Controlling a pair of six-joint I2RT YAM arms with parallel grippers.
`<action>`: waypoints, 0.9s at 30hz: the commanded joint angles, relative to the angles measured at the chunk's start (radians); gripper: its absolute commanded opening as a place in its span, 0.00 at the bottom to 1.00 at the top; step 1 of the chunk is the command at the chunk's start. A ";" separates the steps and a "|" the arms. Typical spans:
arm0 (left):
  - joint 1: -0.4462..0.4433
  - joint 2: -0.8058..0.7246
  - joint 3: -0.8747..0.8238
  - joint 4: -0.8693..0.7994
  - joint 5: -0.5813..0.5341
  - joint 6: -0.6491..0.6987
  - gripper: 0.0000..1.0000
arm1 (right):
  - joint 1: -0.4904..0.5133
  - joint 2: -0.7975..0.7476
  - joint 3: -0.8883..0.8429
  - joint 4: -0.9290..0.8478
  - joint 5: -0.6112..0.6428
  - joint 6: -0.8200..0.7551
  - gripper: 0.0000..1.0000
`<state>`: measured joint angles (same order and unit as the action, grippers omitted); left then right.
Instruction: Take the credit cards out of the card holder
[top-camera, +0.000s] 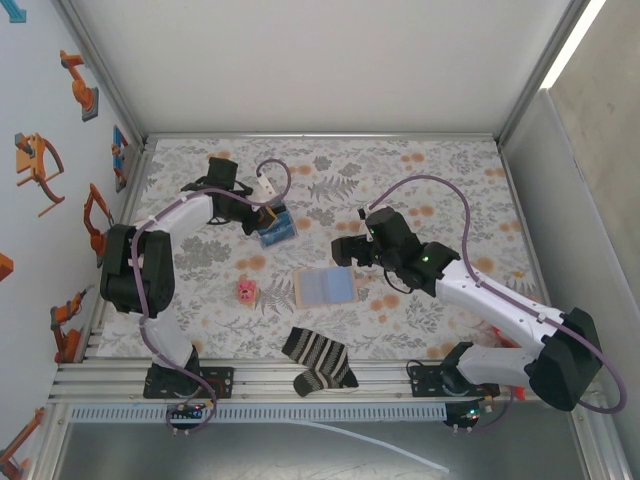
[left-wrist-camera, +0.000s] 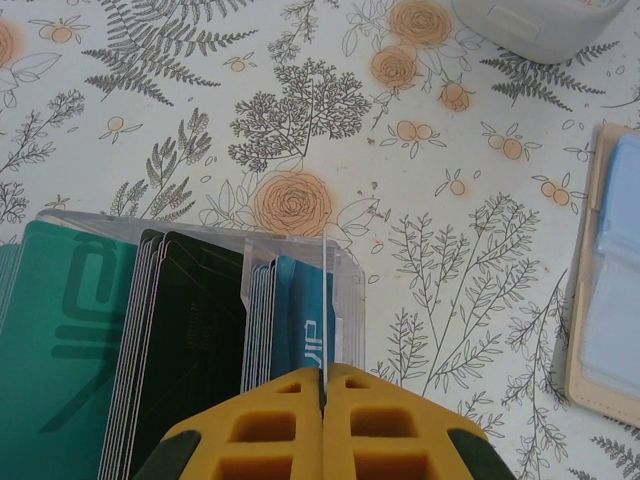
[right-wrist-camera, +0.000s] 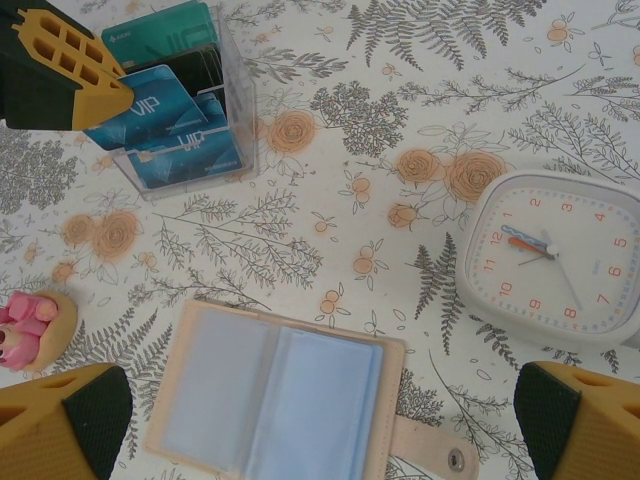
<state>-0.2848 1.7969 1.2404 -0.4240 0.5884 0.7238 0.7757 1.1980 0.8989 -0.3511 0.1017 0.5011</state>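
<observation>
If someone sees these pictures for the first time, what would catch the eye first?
The tan card holder lies open mid-table, beneath the wide-open right gripper. Left of it and farther back, the shut left gripper is at a clear box of teal and blue cards. A striped sock lies at the near edge.

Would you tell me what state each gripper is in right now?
Left gripper: closed, pinching a blue card at the clear box.
Right gripper: open, holding nothing.
</observation>
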 joint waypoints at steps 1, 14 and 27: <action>0.009 0.017 0.032 -0.011 0.001 0.035 0.00 | -0.003 -0.020 -0.003 0.007 0.004 0.008 0.98; 0.007 0.011 0.033 0.007 -0.011 0.026 0.24 | -0.003 -0.020 0.000 0.003 0.001 0.011 0.98; 0.003 -0.004 0.033 -0.030 -0.019 0.041 0.08 | -0.003 -0.040 -0.013 0.001 0.006 0.013 0.98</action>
<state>-0.2802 1.8042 1.2476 -0.4248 0.5571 0.7391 0.7757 1.1812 0.8986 -0.3515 0.0982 0.5014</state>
